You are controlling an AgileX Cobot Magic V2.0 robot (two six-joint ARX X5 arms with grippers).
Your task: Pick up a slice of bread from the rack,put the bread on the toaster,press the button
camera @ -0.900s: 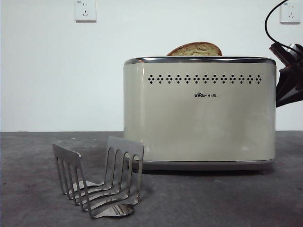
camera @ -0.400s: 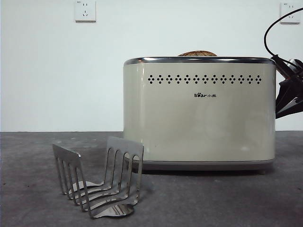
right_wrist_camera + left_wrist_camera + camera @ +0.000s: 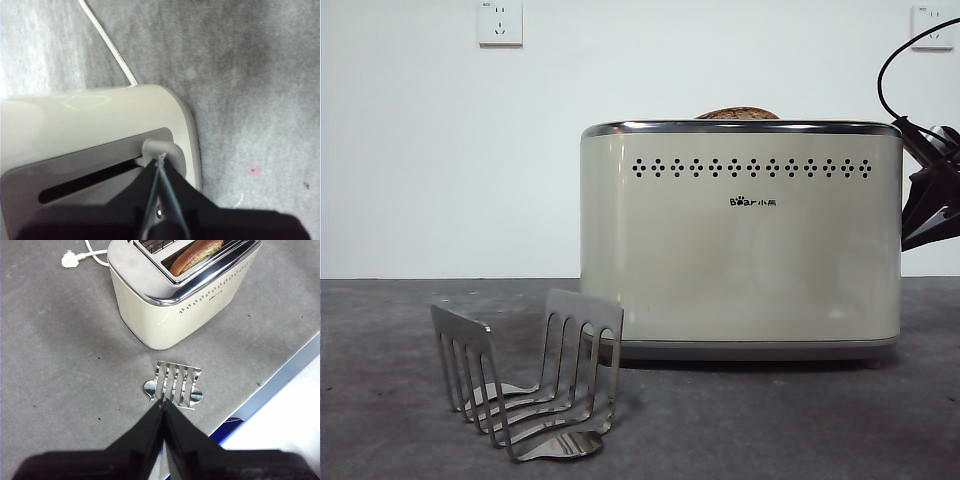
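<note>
The cream toaster (image 3: 740, 240) stands in the middle of the table. Only the brown rounded top of the slice of bread (image 3: 737, 113) peeks above its chrome rim. In the left wrist view the slice of bread (image 3: 195, 254) lies low in the slot of the toaster (image 3: 165, 315). The steel rack (image 3: 530, 385) stands bare in front, to the left. My right gripper (image 3: 160, 160) is shut, its tips pressed on the grey lever knob (image 3: 161, 149) at the toaster's (image 3: 90, 125) end; it shows as the dark shape (image 3: 930, 195) at the front view's right edge. My left gripper (image 3: 163, 402) hangs shut above the rack (image 3: 175, 386).
A white cord (image 3: 107, 42) runs from the toaster across the grey table to a plug (image 3: 70, 259). The table's front edge (image 3: 282, 382) lies close to the rack. Two wall sockets (image 3: 500, 22) sit on the white wall behind.
The bread has sunk into the toaster until only its top shows. The right gripper has moved down a little beside the toaster's end. Over the last half second nothing has shifted.
</note>
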